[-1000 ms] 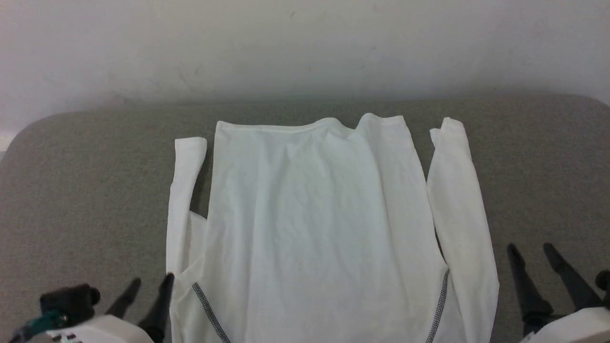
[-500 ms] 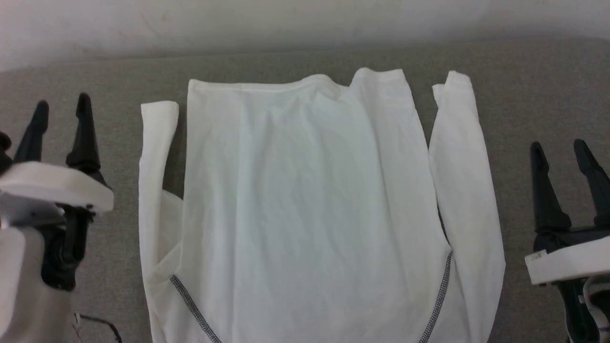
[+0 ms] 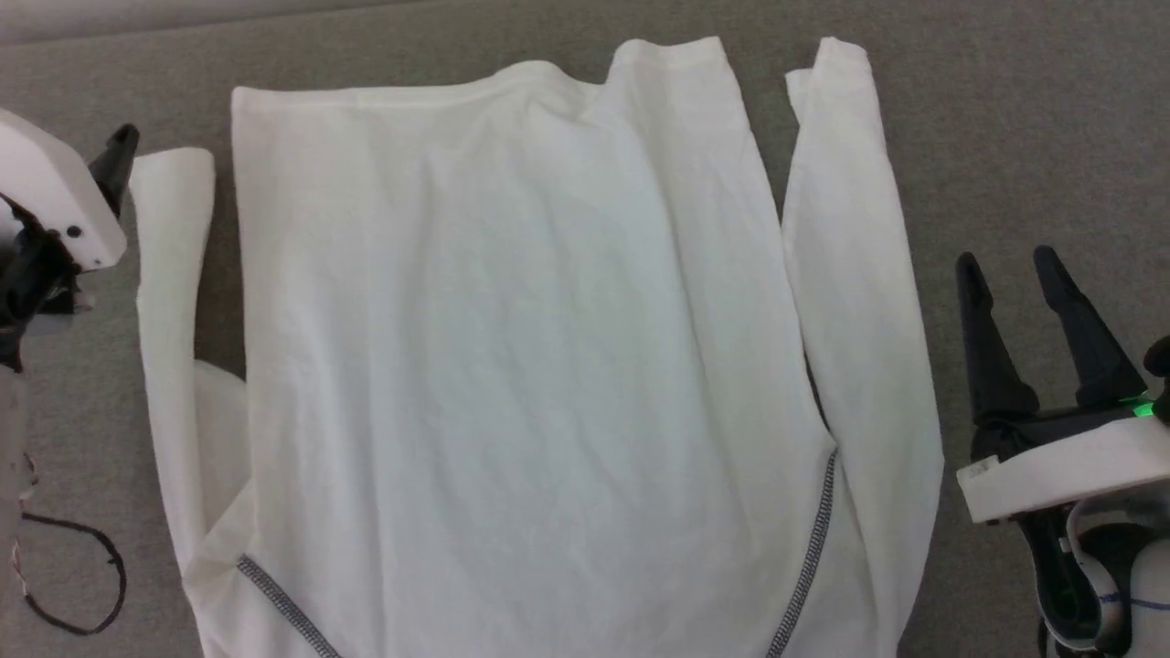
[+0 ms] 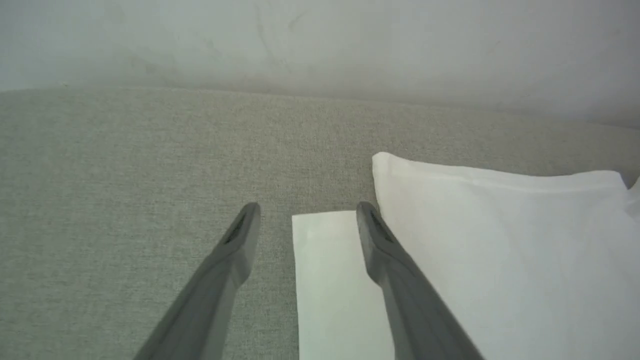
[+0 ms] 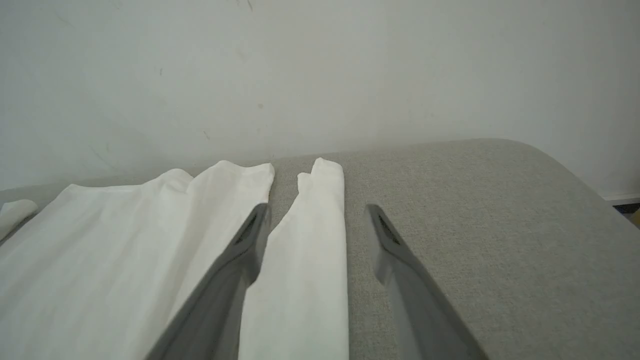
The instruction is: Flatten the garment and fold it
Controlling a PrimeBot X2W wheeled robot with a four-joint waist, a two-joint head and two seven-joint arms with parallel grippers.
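Note:
The garment (image 3: 512, 347), a white long-sleeved shirt, lies spread flat on the grey surface with its hem at the far side and a sleeve along each flank. Dark grey seam stitching (image 3: 809, 548) shows near the bottom on both sides; the patch is hidden. My left gripper (image 4: 308, 207) is open over the left sleeve's cuff (image 4: 330, 260), one fingertip (image 3: 121, 146) peeking out by that cuff in the head view. My right gripper (image 3: 1005, 258) is open just right of the right sleeve (image 3: 850, 302); in the right wrist view that sleeve (image 5: 310, 250) lies between the fingers.
The grey padded surface (image 3: 1005, 110) runs back to a white wall (image 5: 300, 75), and its rounded right edge (image 5: 575, 170) drops off. A dark cable loop (image 3: 82, 585) hangs below my left arm at the lower left.
The head camera has tilted down and closer, so the shirt looks larger. My left gripper has gone forward to the left cuff. The right gripper has come down a little beside the right sleeve.

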